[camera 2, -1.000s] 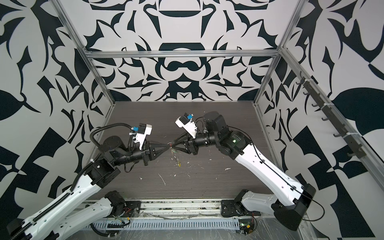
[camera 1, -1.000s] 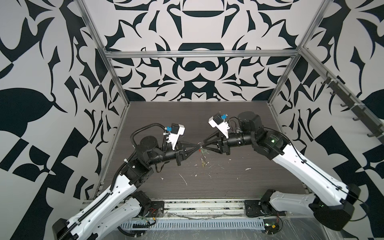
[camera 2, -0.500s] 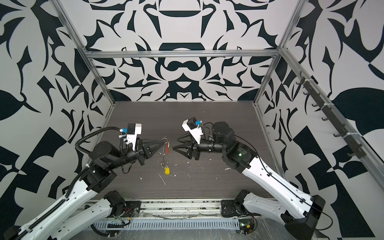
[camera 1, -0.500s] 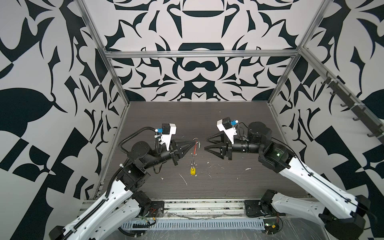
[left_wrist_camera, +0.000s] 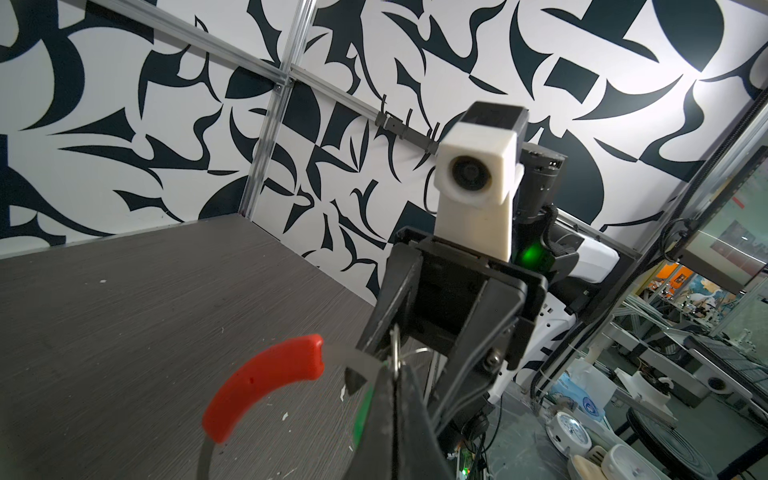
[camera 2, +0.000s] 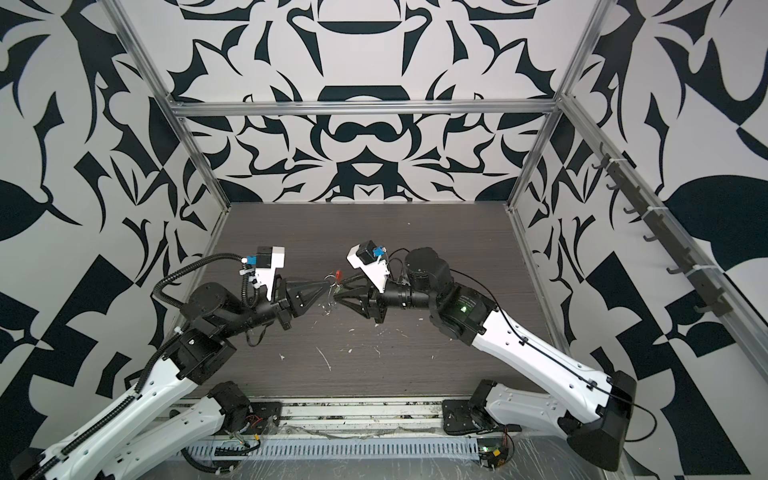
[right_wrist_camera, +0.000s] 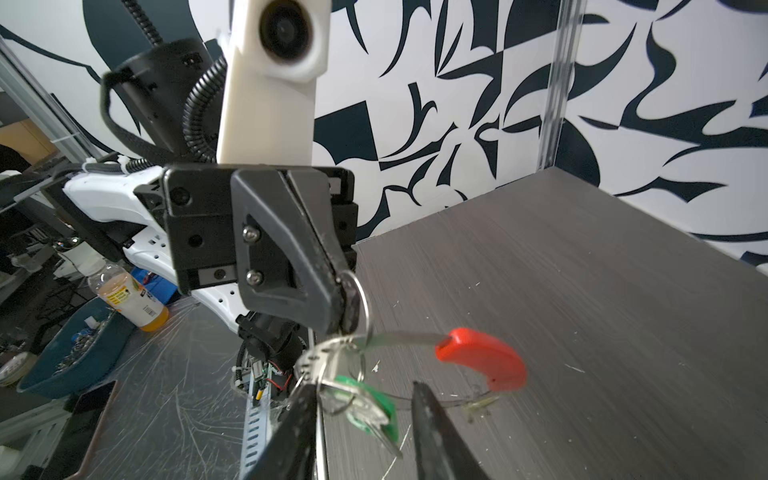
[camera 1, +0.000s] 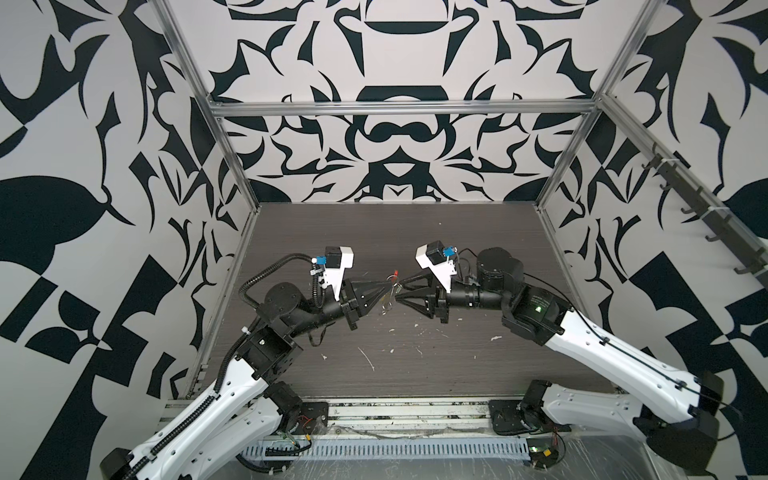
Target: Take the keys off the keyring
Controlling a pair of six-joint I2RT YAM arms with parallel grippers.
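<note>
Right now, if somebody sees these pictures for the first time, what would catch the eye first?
The bold black-and-white patterned walls around the dark table dominate. Above its middle the left gripper, clamping a metal ring in the air, meets the right gripper tip to tip. Beside the ring a bright red key sticks out, and a green key hangs between the right gripper's open jaws.

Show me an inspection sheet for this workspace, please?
Surface: dark wood-grain table.
Job's things: keyring, red tag and green tag hang bunched from the left gripper.
Clutter: white flecks on the table.
Grippers: left gripper shut on a wire loop; right gripper open, jaws either side of the green tag.
Cables: black conduit along the left arm.
Surroundings: patterned walls; hook rail.
</note>
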